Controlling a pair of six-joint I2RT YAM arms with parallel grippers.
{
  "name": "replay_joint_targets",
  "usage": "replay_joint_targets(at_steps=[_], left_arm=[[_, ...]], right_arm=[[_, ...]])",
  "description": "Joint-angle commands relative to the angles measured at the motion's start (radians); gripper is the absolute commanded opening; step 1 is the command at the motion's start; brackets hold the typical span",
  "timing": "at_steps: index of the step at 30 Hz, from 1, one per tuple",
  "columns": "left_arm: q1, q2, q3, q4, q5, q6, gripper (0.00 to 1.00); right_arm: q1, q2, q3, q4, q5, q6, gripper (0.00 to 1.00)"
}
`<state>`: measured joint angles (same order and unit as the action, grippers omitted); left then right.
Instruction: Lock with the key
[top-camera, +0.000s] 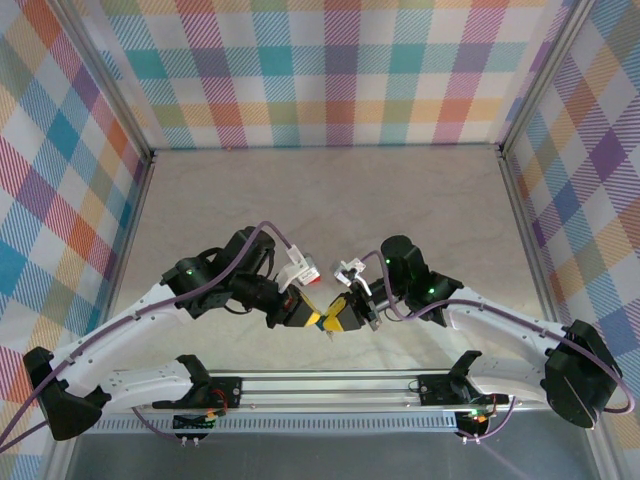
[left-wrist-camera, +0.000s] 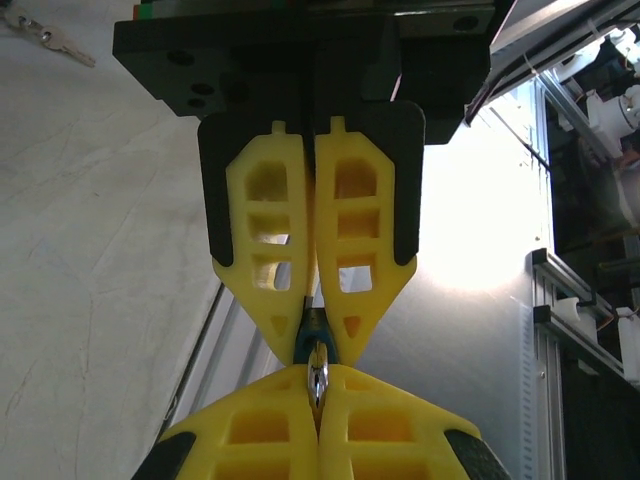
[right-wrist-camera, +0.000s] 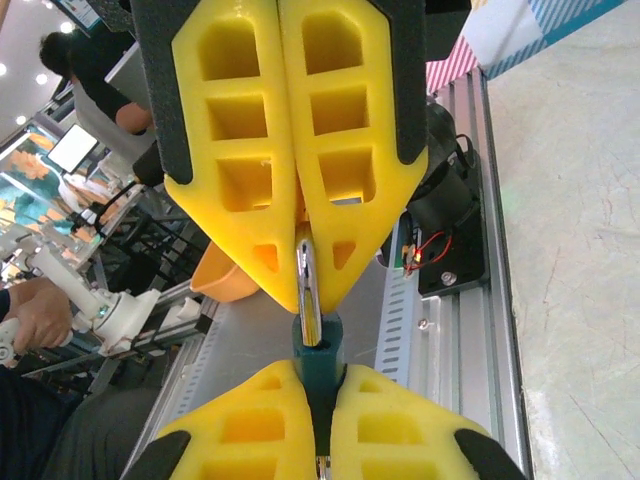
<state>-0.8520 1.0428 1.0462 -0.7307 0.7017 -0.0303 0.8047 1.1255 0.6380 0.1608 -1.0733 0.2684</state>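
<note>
A small padlock is held in the air between my two grippers, which meet tip to tip above the table's near half. My right gripper is shut on the lock's teal body (left-wrist-camera: 304, 343). My left gripper is shut on its chrome shackle (right-wrist-camera: 307, 275), which enters the teal body (right-wrist-camera: 321, 352). In the top view the left gripper (top-camera: 316, 319) and right gripper (top-camera: 338, 320) touch noses, and the padlock's teal body shows between them. The key (left-wrist-camera: 52, 39), on a ring, lies flat on the table off to the side of the right gripper.
The pale table (top-camera: 330, 200) is boxed in by plaid walls at the back and on both sides. A metal rail (top-camera: 330, 385) with the arm bases runs along the near edge, in front of the joined grippers.
</note>
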Motion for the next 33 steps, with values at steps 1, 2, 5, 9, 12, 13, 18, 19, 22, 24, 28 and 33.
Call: replay_joint_targets(at_steps=[1, 2, 5, 9, 12, 13, 18, 19, 22, 24, 28, 33], left_arm=[[0.008, 0.001, 0.026, -0.012, 0.026, 0.019, 0.0], [0.007, 0.001, 0.025, -0.012, 0.038, 0.022, 0.0], [0.005, -0.006, 0.014, -0.014, 0.047, 0.027, 0.0], [-0.008, -0.006, -0.01, -0.005, 0.076, 0.023, 0.0], [-0.02, 0.006, -0.012, -0.013, 0.079, 0.026, 0.0], [-0.022, 0.011, -0.014, -0.013, 0.077, 0.026, 0.0], [-0.04, 0.018, -0.026, -0.022, 0.05, 0.029, 0.0], [-0.042, 0.018, -0.028, -0.02, 0.05, 0.029, 0.0], [-0.052, 0.025, -0.033, -0.021, 0.046, 0.027, 0.0], [-0.057, 0.035, -0.036, -0.018, 0.058, 0.026, 0.0], [-0.073, 0.065, -0.033, -0.023, 0.096, 0.029, 0.0], [-0.091, 0.096, -0.032, -0.027, 0.133, 0.032, 0.0]], right_arm=[[0.005, -0.035, 0.028, -0.007, 0.031, -0.044, 0.0], [0.004, -0.039, 0.026, -0.004, 0.035, -0.044, 0.0], [0.005, -0.041, 0.029, -0.002, 0.035, -0.045, 0.0], [0.005, -0.05, 0.036, -0.004, 0.043, -0.048, 0.0], [0.004, -0.065, 0.041, -0.006, 0.05, -0.049, 0.0], [0.005, -0.071, 0.044, -0.011, 0.055, -0.053, 0.0], [0.005, -0.105, 0.048, -0.003, 0.086, -0.044, 0.0], [0.005, -0.108, 0.051, 0.001, 0.088, -0.04, 0.0], [0.005, -0.106, 0.055, 0.025, 0.085, -0.018, 0.0], [0.005, -0.1, 0.061, 0.031, 0.082, -0.008, 0.0], [0.004, -0.068, 0.093, -0.007, 0.068, -0.026, 0.0], [0.005, -0.057, 0.108, -0.013, 0.07, -0.032, 0.0]])
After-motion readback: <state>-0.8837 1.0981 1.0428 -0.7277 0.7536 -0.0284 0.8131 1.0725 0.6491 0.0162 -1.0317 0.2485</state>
